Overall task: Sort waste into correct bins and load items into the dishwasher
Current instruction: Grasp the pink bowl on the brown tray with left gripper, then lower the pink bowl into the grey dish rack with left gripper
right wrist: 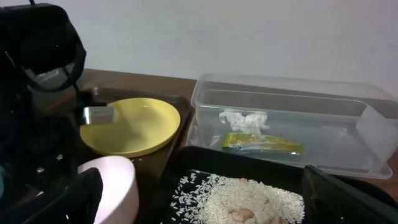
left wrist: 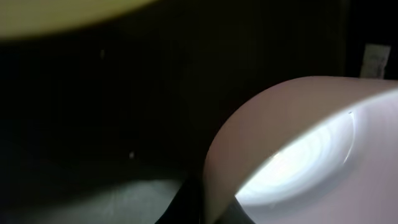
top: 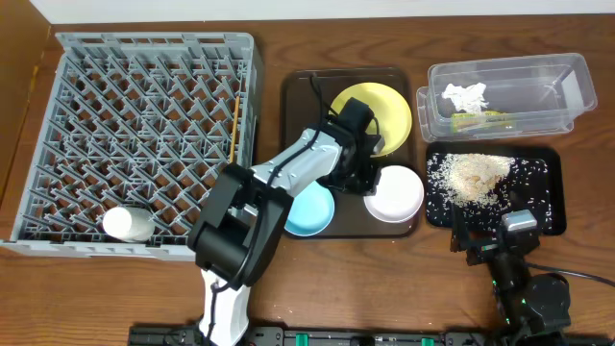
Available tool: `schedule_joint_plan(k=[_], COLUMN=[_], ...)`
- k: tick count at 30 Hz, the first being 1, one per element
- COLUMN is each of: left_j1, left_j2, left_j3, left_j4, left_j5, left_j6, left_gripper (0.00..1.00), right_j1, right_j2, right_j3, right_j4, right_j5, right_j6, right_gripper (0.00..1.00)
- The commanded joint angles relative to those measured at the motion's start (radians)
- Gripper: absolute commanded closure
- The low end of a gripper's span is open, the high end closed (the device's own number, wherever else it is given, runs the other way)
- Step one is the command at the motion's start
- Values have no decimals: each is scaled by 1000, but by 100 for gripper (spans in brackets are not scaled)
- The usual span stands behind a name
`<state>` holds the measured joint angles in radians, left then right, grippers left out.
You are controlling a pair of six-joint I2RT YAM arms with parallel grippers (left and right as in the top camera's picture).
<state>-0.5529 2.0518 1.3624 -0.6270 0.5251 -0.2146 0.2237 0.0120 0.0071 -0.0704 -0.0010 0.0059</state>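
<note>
Waste looks sorted: the small green-and-orange wrapper and crumpled white paper scrap lie in the clear rectangular plastic tub. The beige-white rice crumbs sit on the shallow black rectangular tray, beyond the open-fingered right end effector. The left end effector, grip unclear, meets the small white bowl. The round pale yellow plate and small light blue bowl beside it are unracked.

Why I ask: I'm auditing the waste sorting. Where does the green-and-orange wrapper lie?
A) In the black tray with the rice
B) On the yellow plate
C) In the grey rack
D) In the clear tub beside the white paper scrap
D: the right wrist view shows the wrapper lying on the floor of the clear tub, next to the crumpled paper scrap.
</note>
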Motion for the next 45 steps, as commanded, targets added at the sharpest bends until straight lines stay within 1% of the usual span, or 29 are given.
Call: schedule_joint_plan(k=[1,3,4,5,7,8,10,12,13,15,16,17,18,19,21,26,30,35,42,45], left_j1=[27,54,68,83,116,149,182,218,232,274,287,308,316,340,365,401,400,378,338,332], left_j2=[-45,-93,-122,-154,-229,-312,-384,-434,-445,-456,-455,-448,-445,-433,-412,-333,-235,-146,-143,-142], left_j3=[34,62,76,88,107,109,109,109,109,109,107,101,98,90,83,79,79,79,79,79], left_j4=[-50,-104,-135,-168,-228,-267,-297,-314,-316,-319,-318,-311,-307,-290,-266,-211,-174,-172,-146,-139], left_j5=[6,-23,-61,-117,-282,-514,-778,-1006,-1075,-1278,-1335,-1425,-1456,-1526,-1569,-1586,-1677,-1684,-1731,-1730], left_j6=[-9,-9,-8,-8,-8,-8,-9,-8,-8,-4,-5,-4,-4,-4,-4,-4,-1,-1,-1,-1], left_gripper=[92,92,92,92,92,92,92,92,92,93,92,92,93,93,93,93,93,93,93,92], right_j1=[-13,-13,-13,-13,-13,-13,-13,-13,-13,-13,-13,-13,-13,-13,-13,-13,-13,-13,-13,-13], right_j2=[-3,-2,-2,-2,-2,-2,-2,-2,-2,-2,-2,-2,-2,-2,-2,-2,-1,-2,-1,-1], right_j3=[-2,-2,-2,-2,-2,-2,-2,-2,-2,-2,-2,-2,-2,-2,-2,-2,-2,-2,-2,-2], right_j4=[-4,-4,-4,-4,-4,-4,-4,-4,-4,-4,-4,-4,-4,-4,-4,-4,-4,-4,-4,-4], right_j5=[0,0,0,0,0,0,0,0,0,-1,0,-1,-1,0,0,0,-1,0,0,0], right_j6=[-11,-11,-11,-11,-11,-11,-11,-11,-11,-11,-11,-11,-11,-11,-11,-11,-11,-11,-11,-11], right_gripper=[1,1,1,1,1,1,1,1,1,1,1,1,1,1,1,1,1,1,1,1])
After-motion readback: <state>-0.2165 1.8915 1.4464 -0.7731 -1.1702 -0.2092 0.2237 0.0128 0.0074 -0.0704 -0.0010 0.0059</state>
